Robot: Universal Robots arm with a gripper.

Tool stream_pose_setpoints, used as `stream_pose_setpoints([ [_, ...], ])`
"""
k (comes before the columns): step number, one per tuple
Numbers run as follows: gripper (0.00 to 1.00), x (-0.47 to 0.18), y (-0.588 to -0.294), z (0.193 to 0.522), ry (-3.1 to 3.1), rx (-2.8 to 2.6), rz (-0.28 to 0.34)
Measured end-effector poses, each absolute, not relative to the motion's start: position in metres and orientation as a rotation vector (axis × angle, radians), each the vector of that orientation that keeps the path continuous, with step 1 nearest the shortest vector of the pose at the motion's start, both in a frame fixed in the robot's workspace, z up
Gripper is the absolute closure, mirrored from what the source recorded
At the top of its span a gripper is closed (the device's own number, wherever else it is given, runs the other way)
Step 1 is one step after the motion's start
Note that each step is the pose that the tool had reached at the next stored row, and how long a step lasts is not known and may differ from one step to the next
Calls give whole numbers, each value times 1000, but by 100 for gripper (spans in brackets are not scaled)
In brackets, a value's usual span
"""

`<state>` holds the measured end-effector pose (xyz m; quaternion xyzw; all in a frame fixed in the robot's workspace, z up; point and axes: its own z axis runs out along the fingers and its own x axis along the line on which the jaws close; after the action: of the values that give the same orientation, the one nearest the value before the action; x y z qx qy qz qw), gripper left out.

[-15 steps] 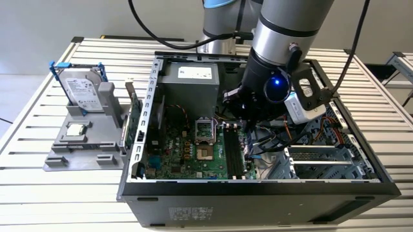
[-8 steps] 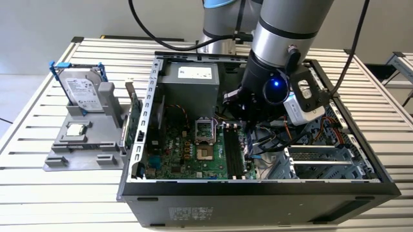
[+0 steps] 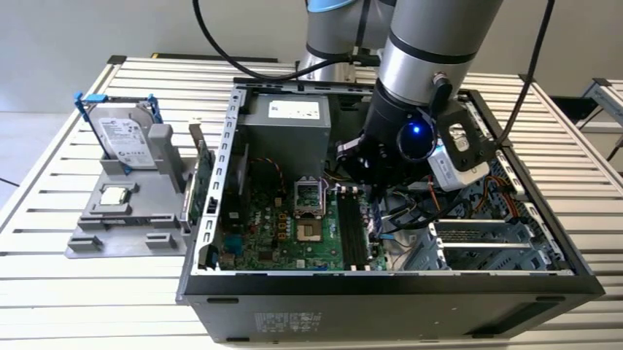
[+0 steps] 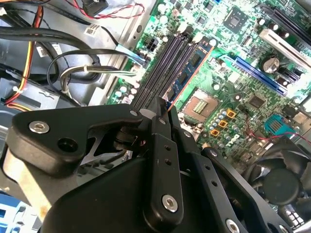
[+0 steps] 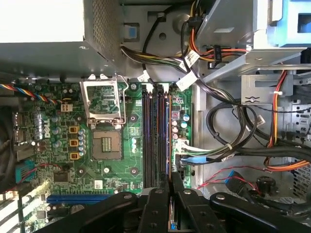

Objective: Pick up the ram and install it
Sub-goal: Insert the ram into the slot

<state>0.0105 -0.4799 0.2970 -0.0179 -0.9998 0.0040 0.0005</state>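
Over the motherboard slots: you see the gripper [image 5: 170, 182].
Jaws: pinching the ram [image 4: 187, 73].
Ram position: held edge-down above the slots.
Long axis: parallel to the black slots [image 5: 154, 138].

I see the arm [image 3: 428, 65] coming down from the top of the frame into the open computer case [image 3: 389, 292], its wrist over the upper middle of the motherboard [image 3: 282, 233]. A blue light glows on the wrist. The black memory slots [image 3: 352, 230] run just below the wrist. Power supply [image 3: 284, 131] sits at the case's upper left. Left of the case, a grey holder [image 3: 122, 219] carries the hard drive [image 3: 127, 135] upright in a blue frame, with a small square chip [image 3: 115, 195] lying flat below it. All rests on a slatted white table [image 3: 87, 292].
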Motion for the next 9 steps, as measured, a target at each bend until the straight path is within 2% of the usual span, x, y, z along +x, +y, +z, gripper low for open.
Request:
stream_pose_setpoints([
  [9, 100, 11, -480, 295, -3140, -56, 18],
])
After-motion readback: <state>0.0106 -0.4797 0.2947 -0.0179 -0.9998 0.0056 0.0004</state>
